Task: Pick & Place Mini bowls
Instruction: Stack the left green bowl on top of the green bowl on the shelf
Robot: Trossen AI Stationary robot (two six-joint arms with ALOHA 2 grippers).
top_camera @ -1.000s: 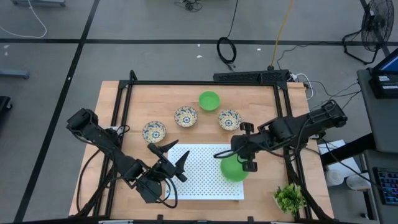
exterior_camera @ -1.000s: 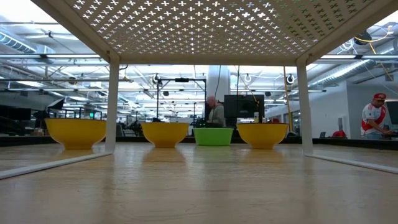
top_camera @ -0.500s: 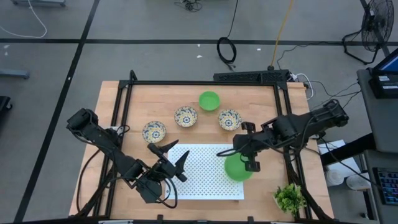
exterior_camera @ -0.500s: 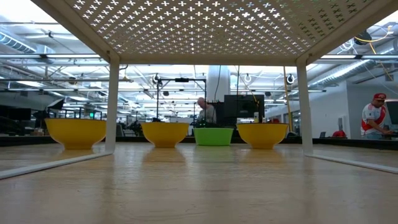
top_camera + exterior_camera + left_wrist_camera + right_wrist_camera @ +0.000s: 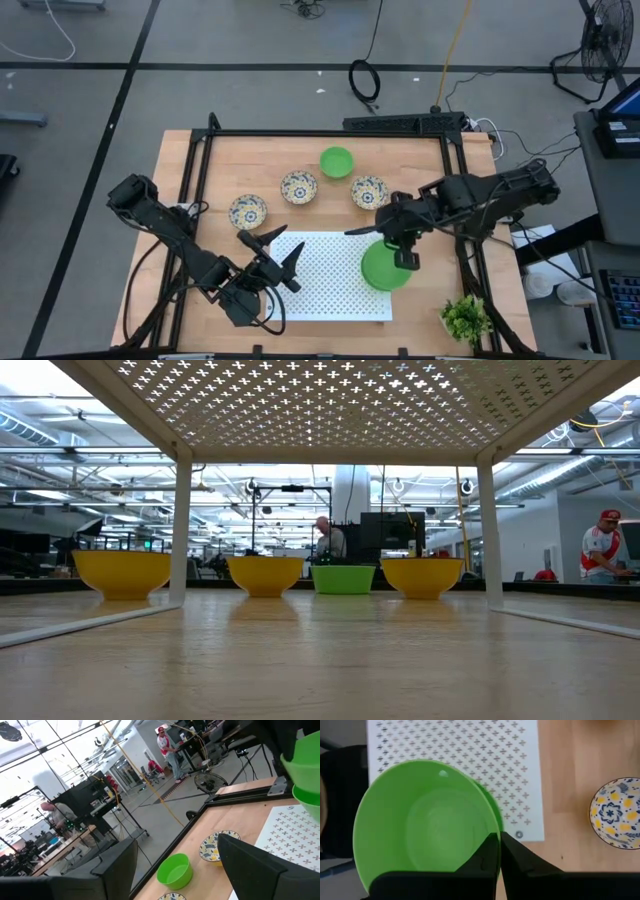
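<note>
Now the right pincer (image 5: 398, 238) has clenched on the green bowl's (image 5: 384, 268) rim at four o'clock — ready to lift; left pincer (image 5: 277, 250) stays released.

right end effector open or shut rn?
Shut. The right end effector has its fingers pinched on the rim of the bright green plastic mini bowl, over the white perforated shelf.

Low view: under the perforated white shelf (image 5: 330, 400)

You see three yellow-looking bowls (image 5: 265, 574) and one green bowl (image 5: 343, 578) standing on the desk (image 5: 320, 660).
</note>
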